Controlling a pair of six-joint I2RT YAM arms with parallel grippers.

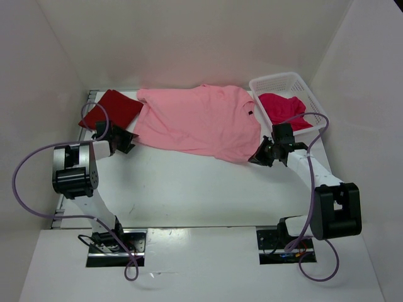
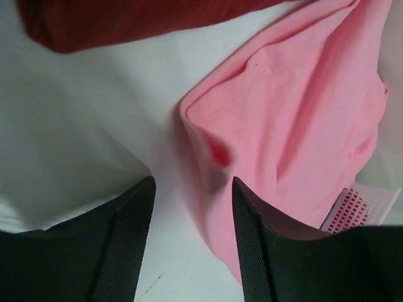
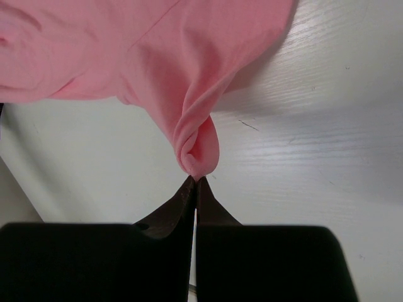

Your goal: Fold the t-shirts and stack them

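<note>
The light pink t-shirt (image 1: pixel 195 119) lies spread across the back of the table. Its lower right corner (image 3: pixel 198 151) is bunched and pinched in the tips of my shut right gripper (image 3: pixel 196 179), which sits at that corner in the top view (image 1: pixel 259 156). My left gripper (image 1: pixel 126 139) is at the shirt's left edge with its jaws open (image 2: pixel 192 189). The pink hem (image 2: pixel 296 107) runs beside the right finger (image 2: pixel 252 245), and mostly bare table shows in the gap. The dark red t-shirt (image 1: pixel 112 108) lies folded at the back left (image 2: pixel 126 22). The magenta-crimson t-shirt (image 1: pixel 283 108) sits in the basket.
A white lattice basket (image 1: pixel 277 80) stands at the back right, close to the pink shirt's right side; a piece of it shows in the left wrist view (image 2: pixel 362 204). White walls enclose the table on three sides. Purple cables loop off both arms.
</note>
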